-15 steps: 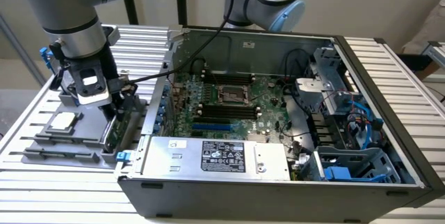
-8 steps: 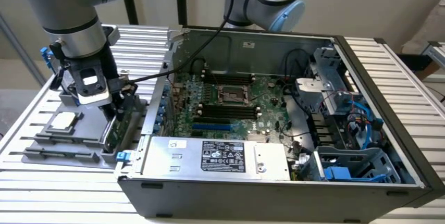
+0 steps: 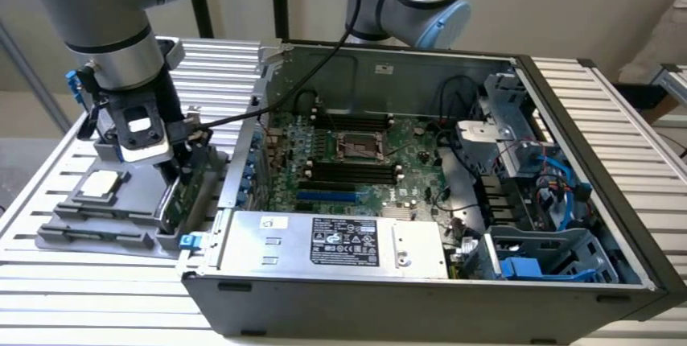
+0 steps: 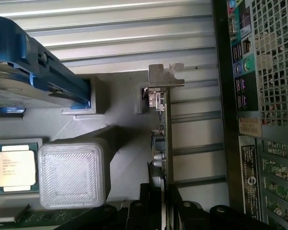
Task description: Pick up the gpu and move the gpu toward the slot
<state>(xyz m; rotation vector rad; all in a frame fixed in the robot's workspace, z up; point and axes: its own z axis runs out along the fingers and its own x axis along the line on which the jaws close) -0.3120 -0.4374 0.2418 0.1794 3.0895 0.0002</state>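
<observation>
Green-edged and blade-thin, the gpu is standing on its long edge in a grey printed holder. The holder is sitting on the ribbed table, just beside the rear wall of an open computer case. The arm's gripper is hanging directly above the card. Its dark fingers are sitting against the two flat faces and appear to be pinching the card, which looks not yet lifted from its groove. The card's long axis is lying level with the table and parallel to the case wall. Its silvery bracket is pointing away from the gripper, at the same end of the holder as a hard drive with blue rails. A square silver chip is resting elsewhere in the holder. On the exterior view's right of the holder, the motherboard is lying flat inside the case, with the case wall standing between it and the card.
</observation>
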